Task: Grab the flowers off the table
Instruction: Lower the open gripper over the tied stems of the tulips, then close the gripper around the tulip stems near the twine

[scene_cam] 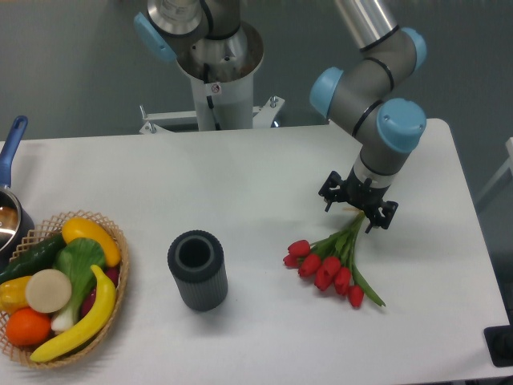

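Observation:
The flowers (pixel 329 266), a bunch of red tulip buds on green stems, lie on the white table (pixel 240 176) right of centre. The buds fan out toward the front left and a long green leaf points front right. My gripper (pixel 358 212) points straight down over the upper end of the stems, which run in under it. Its black fingers are spread on either side of the stems, and the tan tie on the stems shows between them. I cannot tell whether the buds still touch the table.
A dark grey ribbed cylinder cup (pixel 197 269) stands left of the flowers. A wicker basket (pixel 112 277) of fruit and vegetables sits at the front left. A pot with a blue handle (pixel 11 152) is at the left edge. The robot's base (pixel 216 72) stands behind the table.

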Tool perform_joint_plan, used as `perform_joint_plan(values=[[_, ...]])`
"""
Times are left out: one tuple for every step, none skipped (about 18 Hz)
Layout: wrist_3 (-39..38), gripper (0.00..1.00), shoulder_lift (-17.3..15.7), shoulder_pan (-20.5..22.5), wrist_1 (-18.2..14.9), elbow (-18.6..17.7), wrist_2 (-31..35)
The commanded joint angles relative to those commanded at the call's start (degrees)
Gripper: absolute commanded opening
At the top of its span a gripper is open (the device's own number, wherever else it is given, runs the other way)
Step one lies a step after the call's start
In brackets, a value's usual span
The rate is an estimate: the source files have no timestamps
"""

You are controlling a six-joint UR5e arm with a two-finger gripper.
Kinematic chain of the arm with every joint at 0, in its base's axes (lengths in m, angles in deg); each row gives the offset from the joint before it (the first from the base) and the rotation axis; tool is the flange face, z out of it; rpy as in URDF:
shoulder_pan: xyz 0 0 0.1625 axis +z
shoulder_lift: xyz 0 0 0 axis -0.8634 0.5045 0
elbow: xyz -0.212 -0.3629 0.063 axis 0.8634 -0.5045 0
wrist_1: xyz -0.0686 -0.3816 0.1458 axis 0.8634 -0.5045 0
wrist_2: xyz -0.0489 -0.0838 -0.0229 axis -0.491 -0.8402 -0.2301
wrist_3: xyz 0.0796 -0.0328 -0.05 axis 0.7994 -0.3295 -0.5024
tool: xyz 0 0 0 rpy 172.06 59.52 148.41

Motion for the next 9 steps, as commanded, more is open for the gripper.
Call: perform_joint_plan(values=[[-0.1, 1.00, 0.2, -0.1, 0.1, 0.0, 0.0], [-0.1, 1.00, 0.4, -0.1, 0.1, 0.2, 0.0], [-0.1, 1.00, 0.5, -0.1, 0.1, 0.3, 0.0], [-0.1, 1.00, 0.7, -0.1, 0.1, 0.3, 0.0], [-0.1, 1.00, 1.0, -0.2, 0.1, 0.3, 0.0], [-0.1, 1.00, 1.1, -0.2, 0.1, 0.3, 0.0], [-0.1, 1.00, 1.4, -0.2, 0.2, 0.4, 0.0], [-0.1, 1.00, 1.8, -0.2, 0.4, 0.4, 0.0], [-0.2, 1.00, 1.9, -0.3, 0.7, 0.3, 0.0]])
